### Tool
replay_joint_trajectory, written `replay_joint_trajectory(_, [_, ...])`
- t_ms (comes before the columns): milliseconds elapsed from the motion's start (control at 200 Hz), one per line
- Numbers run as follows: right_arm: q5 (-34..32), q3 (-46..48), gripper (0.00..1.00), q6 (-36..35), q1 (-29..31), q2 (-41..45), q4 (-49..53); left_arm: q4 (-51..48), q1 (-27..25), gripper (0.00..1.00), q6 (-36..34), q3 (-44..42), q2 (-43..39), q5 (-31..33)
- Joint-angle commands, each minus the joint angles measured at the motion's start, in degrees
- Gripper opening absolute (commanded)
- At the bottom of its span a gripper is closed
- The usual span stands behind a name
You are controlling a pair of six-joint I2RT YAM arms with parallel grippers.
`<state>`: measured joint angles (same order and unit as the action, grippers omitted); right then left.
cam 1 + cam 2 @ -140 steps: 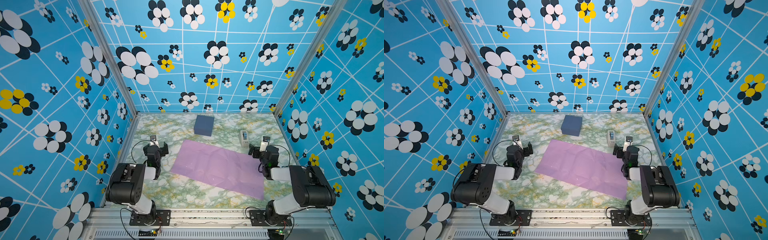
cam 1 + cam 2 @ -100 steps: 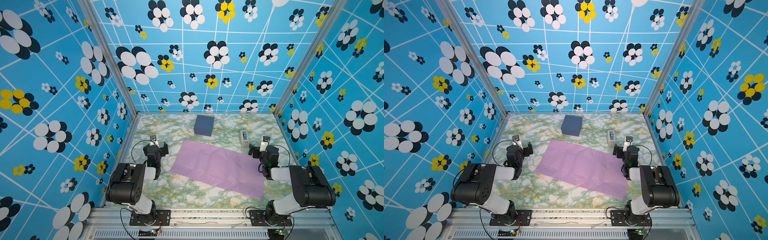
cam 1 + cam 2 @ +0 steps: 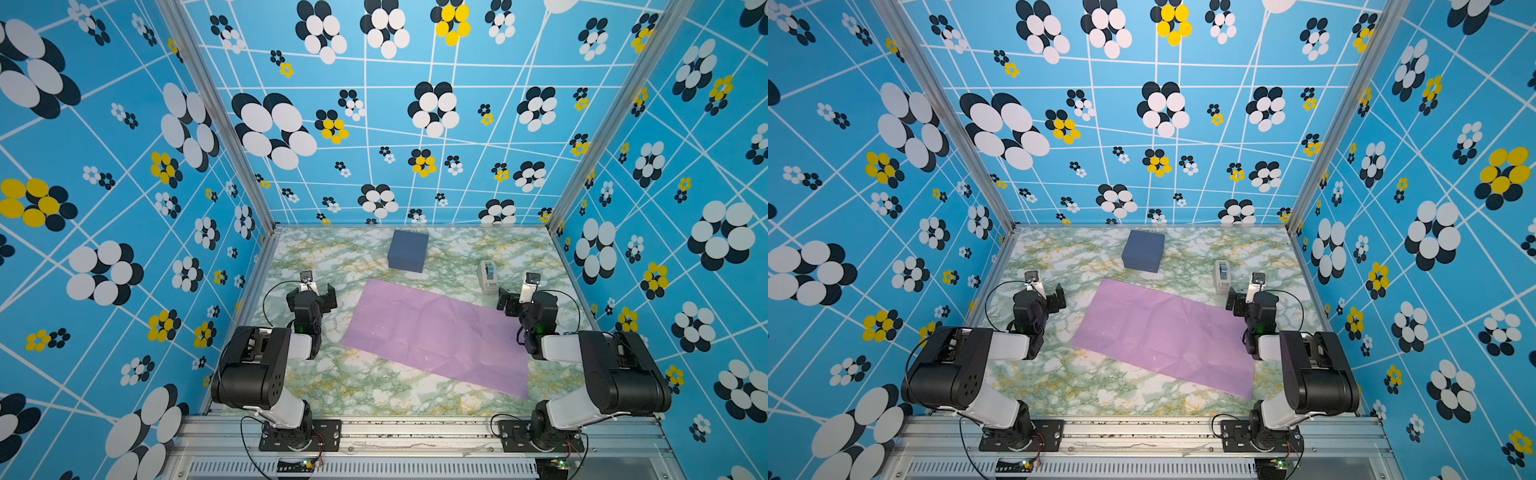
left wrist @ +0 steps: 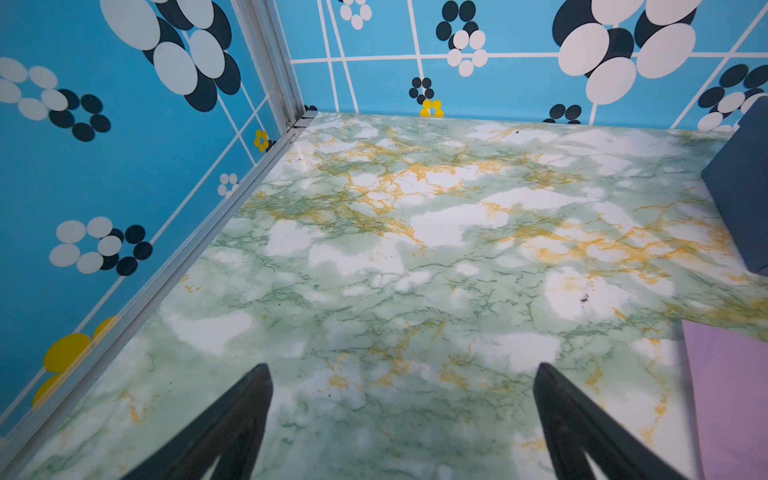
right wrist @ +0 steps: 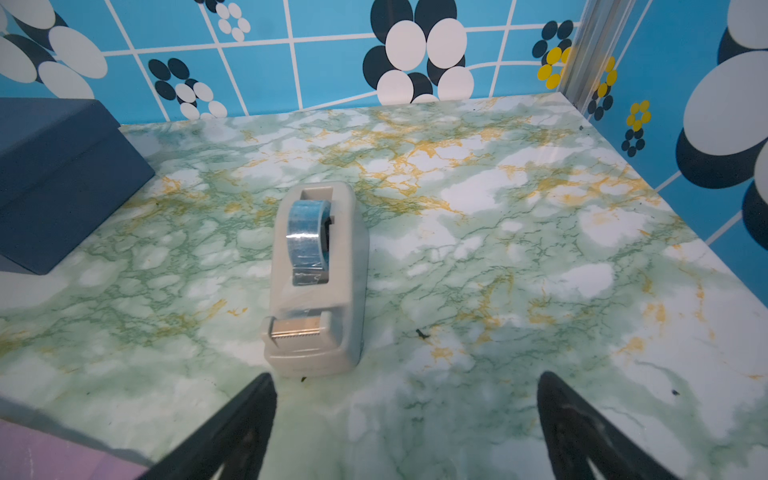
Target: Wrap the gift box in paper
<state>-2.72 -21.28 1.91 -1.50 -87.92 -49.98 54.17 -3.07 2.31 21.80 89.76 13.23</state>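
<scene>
Wrapping not yet begun: left claw (image 4: pixel 403 370) and right claw (image 5: pixel 405 376) hover low over the marble table (image 3: pixel 332 382), jaws spread wide, both empty. The paper (image 3: pixel 436 332) lies flat btwn the two claws, lilac side up, touching neither. The gift box (image 3: pixel 408 250) sits ahead of both, just beyond the paper's far edge. A tape dispenser (image 5: pixel 318 274) stands just in front of the right claw. Step in hand, apparently: fetching the box. Next move prob. needs one claw to reach fwd, straddle the box w/ jaws at full spread, and set it mid-sheet.
</scene>
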Motion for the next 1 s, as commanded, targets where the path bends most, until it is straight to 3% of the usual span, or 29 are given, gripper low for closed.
replay_joint_trajectory(0, [-0.8, -1.1, 0.99, 0.4, 0.5, -0.6, -1.0, -0.1, -0.2, 0.99, -0.5, -0.8, -1.2, -0.8])
replay_joint_trajectory(425, [-0.8, -1.1, 0.99, 0.3, 0.5, -0.6, -1.1, 0.0, -0.2, 0.99, -0.5, -0.8, -1.3, -0.8])
replay_joint_trajectory(525, [-3.5, -1.4, 0.99, 1.2, 0.5, 2.6, 1.7, -1.0, -0.5, 0.99, -0.9, -0.6, -2.3, -0.4])
replay_joint_trajectory(720, [-6.5, -13.5, 0.99, 5.3, 1.4, 19.1, 37.1, -24.9, -3.1, 0.99, -3.4, 9.1, -12.9, -1.3])
replay_joint_trajectory(835, [-7.7, -21.7, 0.99, 13.8, 1.5, 24.0, 59.8, -37.5, -4.8, 1.0, 2.5, 15.9, -16.8, -5.2])
replay_joint_trajectory(995, [3.3, -27.5, 0.99, 22.1, 1.5, 24.9, 86.6, -54.2, -8.7, 0.95, 12.6, 25.1, -15.3, -9.8])
